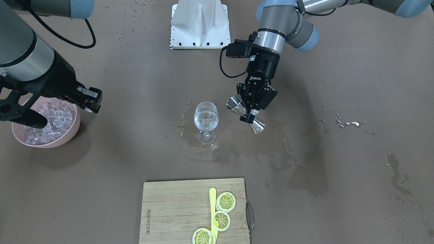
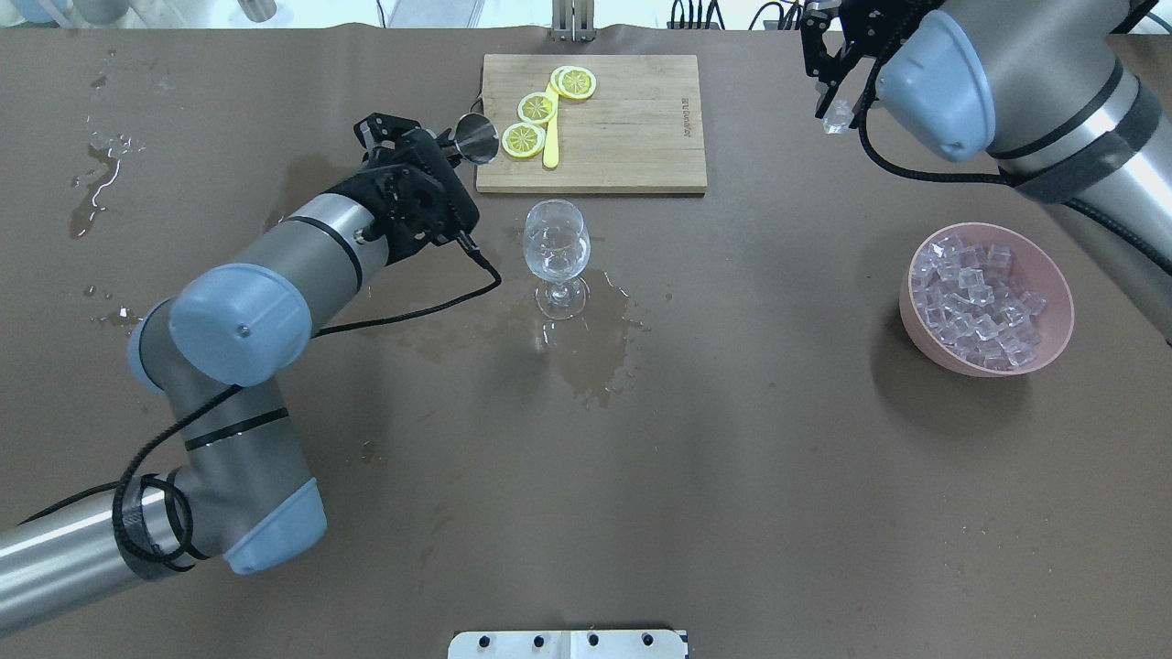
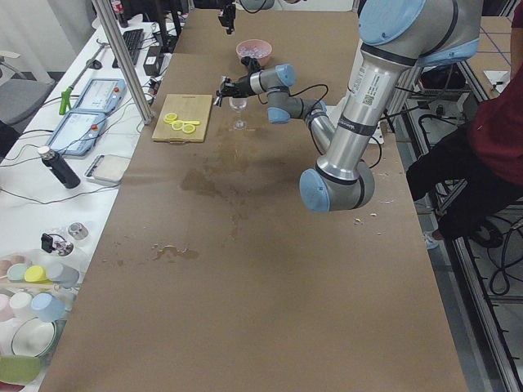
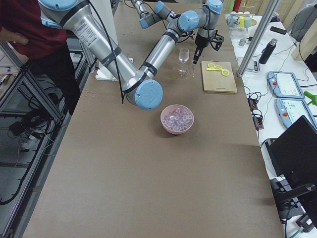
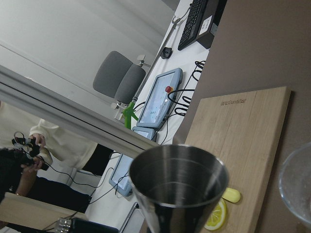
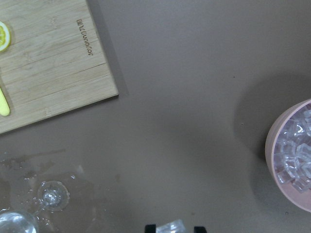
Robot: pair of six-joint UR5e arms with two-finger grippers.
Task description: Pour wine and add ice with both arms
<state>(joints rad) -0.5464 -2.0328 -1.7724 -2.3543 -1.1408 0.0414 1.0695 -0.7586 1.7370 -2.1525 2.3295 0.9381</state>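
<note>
A clear stemmed glass (image 1: 205,118) stands mid-table, also seen from overhead (image 2: 556,243); a little clear wine seems to sit in its bowl, hardly visible. My left gripper (image 1: 250,112) is shut on a steel jigger (image 1: 237,103), tilted just beside the glass; it shows overhead (image 2: 477,137) and in the left wrist view (image 5: 177,184). A pink bowl (image 2: 916,320) holds many ice cubes (image 2: 980,297). My right gripper (image 2: 835,96) is raised away from the bowl, shut on one ice cube (image 2: 838,117), which shows between its tips in the right wrist view (image 6: 170,226).
A bamboo cutting board (image 2: 632,128) with lemon slices (image 2: 524,139) and a yellow stick lies beyond the glass. Water puddles (image 2: 586,348) spread around the glass's foot. The white mounting base (image 1: 200,23) is at the robot's edge.
</note>
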